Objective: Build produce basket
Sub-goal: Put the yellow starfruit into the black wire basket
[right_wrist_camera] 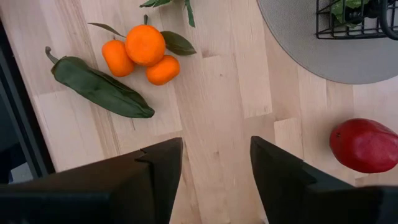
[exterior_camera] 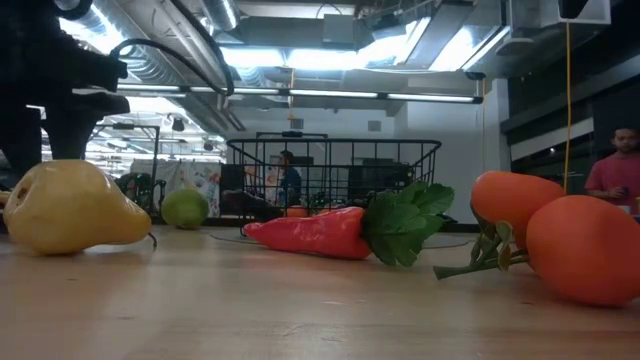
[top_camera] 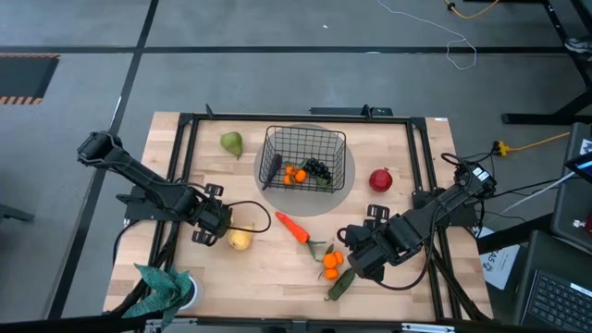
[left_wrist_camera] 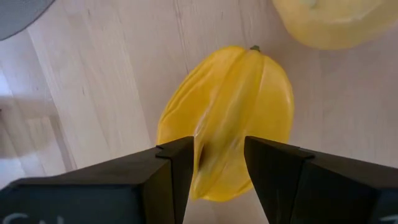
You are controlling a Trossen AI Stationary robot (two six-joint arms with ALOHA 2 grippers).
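The black wire basket [top_camera: 305, 155] stands on a grey round mat at the far middle, holding small oranges, dark grapes and a dark vegetable. A green pear [top_camera: 231, 143], a red fruit [top_camera: 380, 178], a carrot [top_camera: 294, 228], a cluster of oranges [top_camera: 331, 264], a dark green vegetable [top_camera: 339, 284] and a yellow pear [top_camera: 240, 239] lie on the table. My left gripper [left_wrist_camera: 219, 174] is beside the yellow pear, part open over a yellow ridged fruit [left_wrist_camera: 230, 106]. My right gripper [right_wrist_camera: 217, 180] is open and empty over bare wood between the oranges [right_wrist_camera: 144, 50] and the red fruit [right_wrist_camera: 364, 144]. My left gripper has its two fingers apart over the yellow ridged fruit, on either side of a lengthwise ridge [left_wrist_camera: 217, 155] near one end. The fingers come from above and are over the fruit. The fruit rests on the wood.
A teal leafy plant [top_camera: 166, 287] stands at the near left corner. A black frame [top_camera: 185, 166] runs around the tabletop. There is bare wood between the carrot and the basket mat. A person [exterior_camera: 615, 165] shows in the room beyond the table.
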